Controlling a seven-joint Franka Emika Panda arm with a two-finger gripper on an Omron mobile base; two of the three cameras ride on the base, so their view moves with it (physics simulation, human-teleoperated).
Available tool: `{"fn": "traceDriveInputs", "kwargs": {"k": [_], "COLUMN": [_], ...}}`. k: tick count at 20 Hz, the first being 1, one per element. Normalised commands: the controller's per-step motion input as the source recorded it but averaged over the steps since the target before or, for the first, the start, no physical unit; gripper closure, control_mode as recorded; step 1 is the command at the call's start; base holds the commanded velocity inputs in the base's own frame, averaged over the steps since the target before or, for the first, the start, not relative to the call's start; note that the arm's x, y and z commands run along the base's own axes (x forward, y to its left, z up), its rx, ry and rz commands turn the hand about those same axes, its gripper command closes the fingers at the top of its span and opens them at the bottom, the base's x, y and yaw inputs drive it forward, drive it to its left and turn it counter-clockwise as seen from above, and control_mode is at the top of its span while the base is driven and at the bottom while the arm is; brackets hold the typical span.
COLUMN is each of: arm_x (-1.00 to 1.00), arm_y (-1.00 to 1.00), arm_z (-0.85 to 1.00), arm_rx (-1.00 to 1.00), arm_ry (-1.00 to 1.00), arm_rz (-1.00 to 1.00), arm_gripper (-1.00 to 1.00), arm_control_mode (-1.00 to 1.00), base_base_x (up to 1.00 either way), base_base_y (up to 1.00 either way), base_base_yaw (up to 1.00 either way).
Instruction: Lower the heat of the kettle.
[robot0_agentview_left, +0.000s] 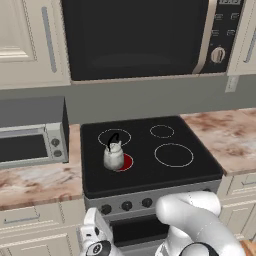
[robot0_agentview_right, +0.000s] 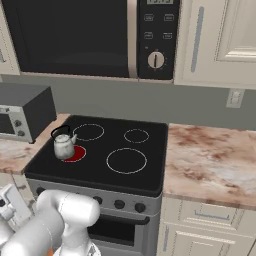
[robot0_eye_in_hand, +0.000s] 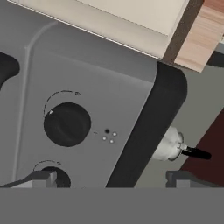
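Note:
The kettle (robot0_agentview_left: 113, 155) is small, squat and whitish-grey with a thin black arched handle. It stands on the stove's front-left burner (robot0_agentview_left: 127, 163), which glows red; it is also seen from the right (robot0_agentview_right: 64, 145). Dark round knobs (robot0_agentview_left: 126, 205) line the grey front panel under the cooktop. My hand (robot0_agentview_left: 95, 234) hangs low in front of the panel's left end. In the hand view my gripper (robot0_eye_in_hand: 111, 179) is open, its tips wide apart, facing the panel. One knob (robot0_eye_in_hand: 67, 124) lies ahead and another knob (robot0_eye_in_hand: 56, 177) sits by the left fingertip. The kettle (robot0_eye_in_hand: 168, 144) shows beyond the stove's edge.
A black microwave (robot0_agentview_left: 135, 37) hangs above the stove. A toaster oven (robot0_agentview_left: 30, 142) sits on the left marble counter (robot0_agentview_left: 35, 182). More counter (robot0_agentview_right: 210, 160) runs to the right, with cream drawers (robot0_agentview_right: 210, 215) below. The oven door handle (robot0_agentview_right: 115, 220) lies under the knobs.

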Motion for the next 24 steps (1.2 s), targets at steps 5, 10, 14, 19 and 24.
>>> {"fn": "traceDriveInputs", "kwargs": {"k": [5,10,14,19,24], "arm_x": [0.02,0.01,0.04,0.14,0.16], "arm_y": [-0.13,-0.19,-0.11,0.00,0.03], "arm_z": [-0.12,-0.03,0.00,0.00,-0.03], "arm_rx": [0.01,0.05,0.05,0.00,0.00], "arm_ry": [-0.11,-0.12,-0.06,0.00,0.00], "arm_rz": [0.02,0.01,0.00,0.00,0.00], "arm_gripper": [-1.00,-1.00,-1.00,-1.00,-1.00], "arm_control_mode": [-1.00,-1.00,-1.00,-1.00,-1.00], "base_base_x": [0.00,0.00,0.00,0.00,0.00], "base_base_y": [0.00,0.00,0.00,0.00,0.00], "base_base_yaw": [0.00,0.00,0.00,0.00,0.00]}}
